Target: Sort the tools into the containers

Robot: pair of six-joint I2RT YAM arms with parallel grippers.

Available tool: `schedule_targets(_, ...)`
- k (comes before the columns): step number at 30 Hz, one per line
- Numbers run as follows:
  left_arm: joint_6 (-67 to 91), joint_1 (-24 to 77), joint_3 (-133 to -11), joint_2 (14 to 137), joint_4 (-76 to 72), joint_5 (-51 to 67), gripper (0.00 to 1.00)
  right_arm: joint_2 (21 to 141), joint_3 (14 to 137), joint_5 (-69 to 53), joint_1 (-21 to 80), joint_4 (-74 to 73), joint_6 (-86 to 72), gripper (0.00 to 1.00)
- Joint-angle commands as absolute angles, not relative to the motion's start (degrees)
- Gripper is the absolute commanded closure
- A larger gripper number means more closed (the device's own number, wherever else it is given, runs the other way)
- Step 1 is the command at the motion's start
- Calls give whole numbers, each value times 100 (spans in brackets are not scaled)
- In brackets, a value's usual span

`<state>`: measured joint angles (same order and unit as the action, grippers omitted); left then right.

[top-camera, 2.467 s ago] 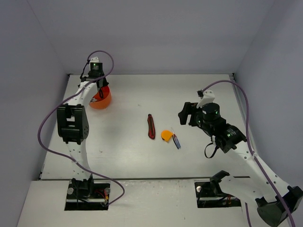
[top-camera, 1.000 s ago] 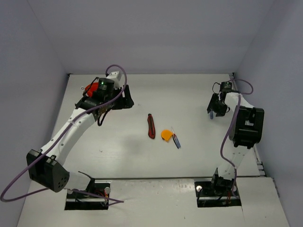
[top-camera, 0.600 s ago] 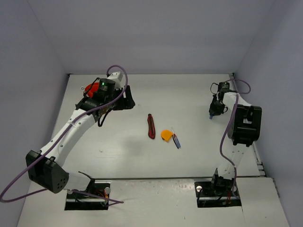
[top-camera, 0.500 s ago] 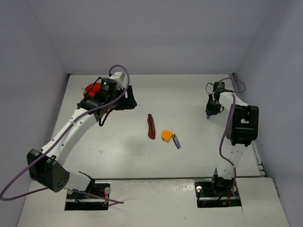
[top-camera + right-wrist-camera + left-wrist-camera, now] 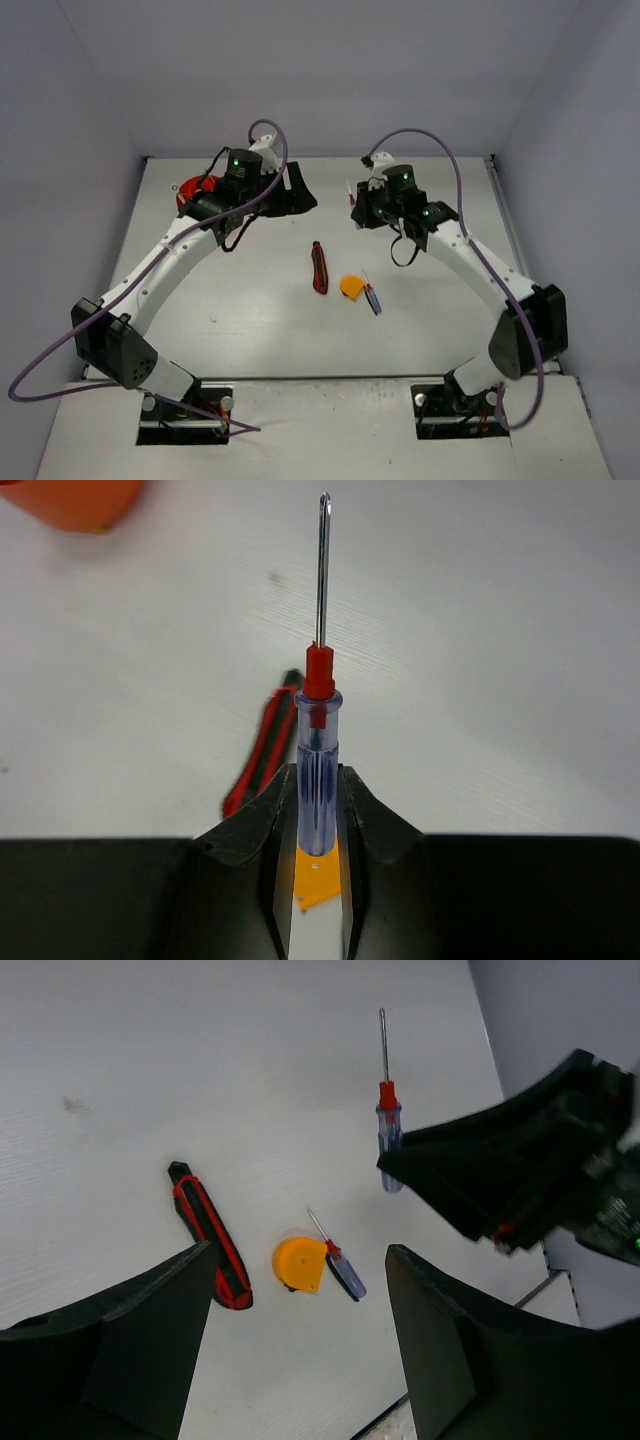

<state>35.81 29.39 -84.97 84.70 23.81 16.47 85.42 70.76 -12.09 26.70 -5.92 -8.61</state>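
My right gripper [image 5: 318, 792] is shut on the blue handle of a blue-red screwdriver [image 5: 318, 750], whose shaft points forward above the table. In the top view the right gripper [image 5: 359, 207] hovers at the back middle. Just left of it, my left gripper [image 5: 300, 196] is open and empty. A red-black handled tool [image 5: 319, 267], a round orange tape measure [image 5: 351, 286] and a second small blue-red screwdriver [image 5: 372, 297] lie mid-table. The left wrist view shows the tool [image 5: 210, 1250], the tape measure [image 5: 300, 1264] and the held screwdriver [image 5: 387, 1130]. The orange-red tub [image 5: 190, 189] sits back left, mostly hidden by the left arm.
Grey walls enclose the white table [image 5: 260, 320] on three sides. Purple cables loop over both arms. The two grippers hang close together at the back middle. The tub's rim [image 5: 75, 502] shows at the top left of the right wrist view.
The right arm has swung from the right edge to the back middle, carrying the screwdriver. The left gripper has shifted right, away from the tub, and has opened wider.
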Motion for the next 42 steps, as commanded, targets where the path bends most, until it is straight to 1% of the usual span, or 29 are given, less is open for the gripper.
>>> schedule_targets(1,4033,3109,-8736,8481,1417,1820,35,7856,6836,-1519,3105,378,-1111,100)
schedule_targets(5,4077,3171,-8770,8499,1314,1676,35,7684,6853,-1478,3417,641,-1224,100)
schedule_targets(14,4250,3293,-8586,8549,903,1655,35,7647,6822,-1493,3551,857,-1299,100)
schedule_targets(17,4254,3332,-8490,8579,731,1626,38,7655,6785,-1530,3551,950,-1345,100)
schedule_targets(20,4270,3374,-8431,8630,674,1569,44,7664,6768,-1556,3559,1017,-1386,100)
schedule_targets(21,4271,3389,-8429,8638,668,1565,44,7664,6768,-1556,3560,1034,-1389,100)
schedule_targets(23,4298,3408,-8406,8687,595,1535,57,7664,6738,-1561,3560,1079,-1410,100)
schedule_targets(25,4292,3413,-8423,8723,558,1523,66,7664,6732,-1556,3560,1102,-1409,100)
schedule_targets(27,4280,3410,-8420,8736,518,1510,82,7682,6732,-1564,3560,1108,-1415,100)
schedule_targets(28,4280,3410,-8420,8736,492,1459,88,7690,6732,-1564,3560,1116,-1424,100)
schedule_targets(30,4195,3416,-8432,8725,478,1401,98,7698,6732,-1560,3560,1107,-1425,93)
schedule_targets(31,4164,3404,-8444,8713,490,1340,100,7692,6732,-1542,3560,1107,-1431,85)
schedule_targets(33,3950,3371,-8456,8670,555,1157,100,7678,6714,-1499,3559,1107,-1431,68)
schedule_targets(34,3903,3345,-8463,8638,569,1006,100,7652,6707,-1466,3552,1107,-1418,57)
schedule_targets(36,3717,3163,-8464,8599,603,831,100,7582,6650,-1339,3551,1091,-1439,43)
schedule_targets(38,3643,2946,-8464,8603,606,719,100,7488,6566,-1283,3542,1099,-1441,34)
schedule_targets(40,3508,2448,-8520,8666,611,537,100,7304,6380,-1144,3509,1056,-1450,28)
schedule_targets(42,3343,2182,-8592,8774,588,361,100,7149,6218,-1044,3469,1004,-1450,27)
